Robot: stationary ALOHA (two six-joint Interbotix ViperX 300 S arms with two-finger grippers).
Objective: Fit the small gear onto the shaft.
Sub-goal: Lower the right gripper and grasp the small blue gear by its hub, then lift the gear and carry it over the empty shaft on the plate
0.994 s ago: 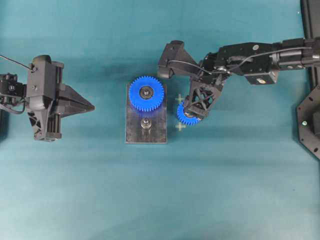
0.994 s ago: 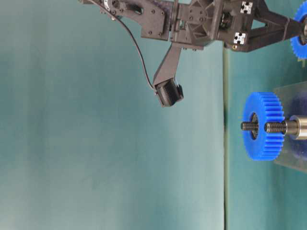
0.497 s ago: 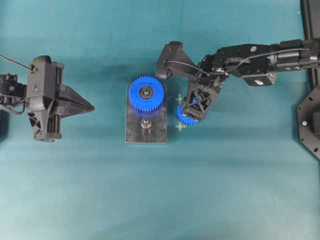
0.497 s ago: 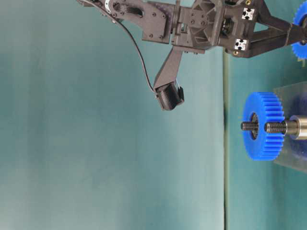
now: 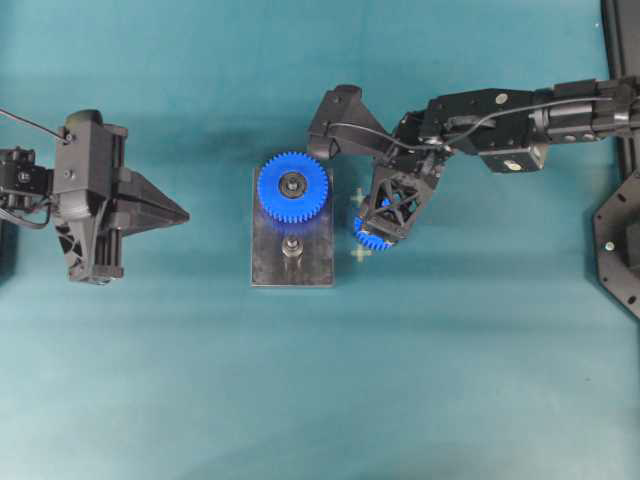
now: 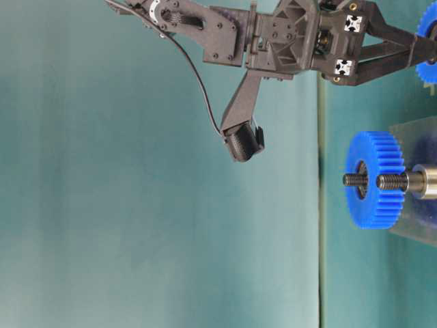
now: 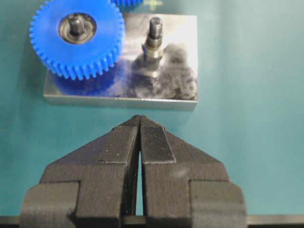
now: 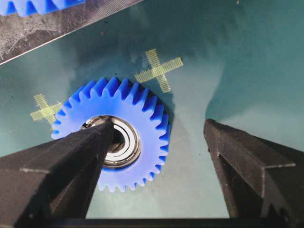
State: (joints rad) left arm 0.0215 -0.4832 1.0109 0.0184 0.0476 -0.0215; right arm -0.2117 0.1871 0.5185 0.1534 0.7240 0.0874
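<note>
Since a second ago your right gripper (image 8: 156, 142) has shifted slightly left over the small gear (image 8: 114, 137). Nearest, centre frame: jaws spread wide, holding nothing, one fingertip over the hub. Gear flat on the mat. Upper left: plate (image 8: 57, 23). Overhead, centre: shaft (image 5: 292, 246), bare. Far left: left gripper (image 7: 139, 124), jaws together, empty.

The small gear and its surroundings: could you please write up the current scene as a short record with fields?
small gear: flat on the teal mat, right of the plate, between two tape crosses
shaft: bare, upright on the grey plate
large gear: mounted on the plate's other post
right gripper: jaws open, one finger over the gear's hub, the other past its rim
left gripper: jaws shut, empty, facing the plate
task: gear not yet lifted
</note>
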